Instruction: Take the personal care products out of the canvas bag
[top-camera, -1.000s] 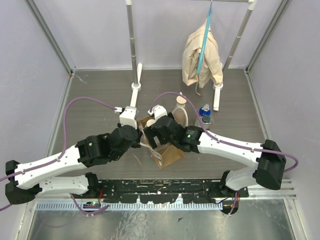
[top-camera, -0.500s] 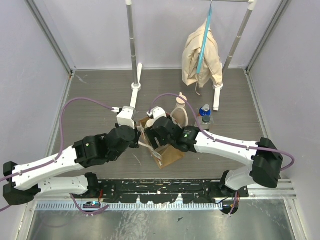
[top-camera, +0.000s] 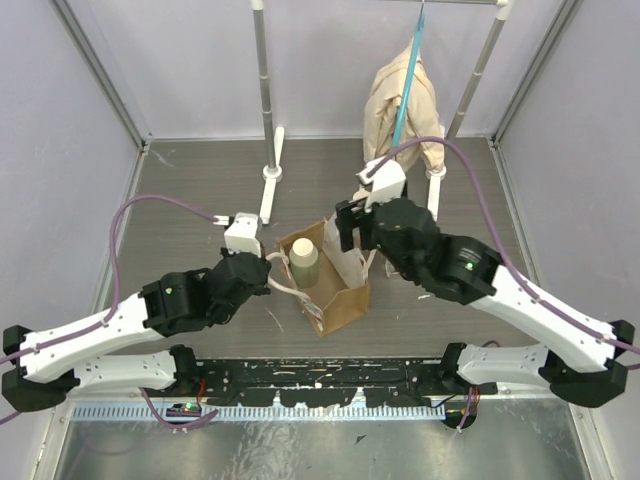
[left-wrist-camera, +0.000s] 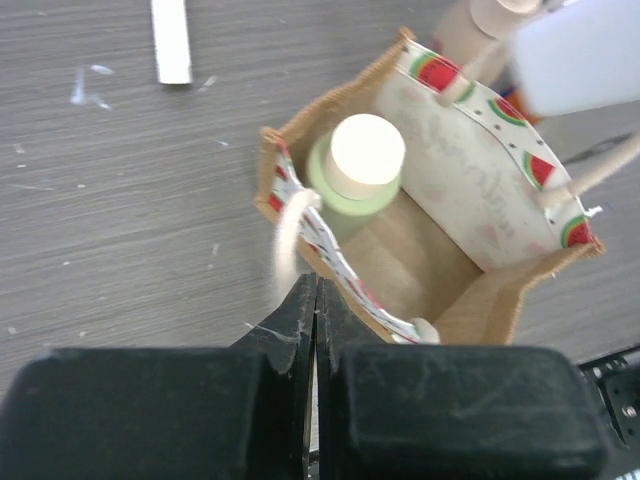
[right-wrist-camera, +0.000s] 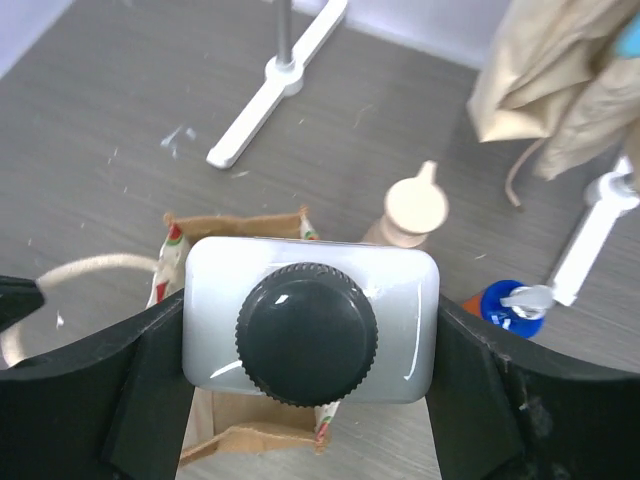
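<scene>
On the grey tabletop (top-camera: 200, 190), your left end effector (left-wrist-camera: 315, 300) is shut beside the bag's near handle. Your right end effector (right-wrist-camera: 310, 335) holds the white bottle (right-wrist-camera: 400, 290) above it.

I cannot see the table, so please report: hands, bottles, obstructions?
Left hand shut beside near handle of canvas bag. Right hand shut on white bottle with dark grey cap, above bag. Cream-capped bottle inside bag. Nothing seen in the way.

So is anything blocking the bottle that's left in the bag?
Nothing visible covers the cream-capped bottle; the canvas bag gapes open above it. The right gripper is full, though, holding the white bottle. The left gripper is shut beside the bag's near handle.
</scene>
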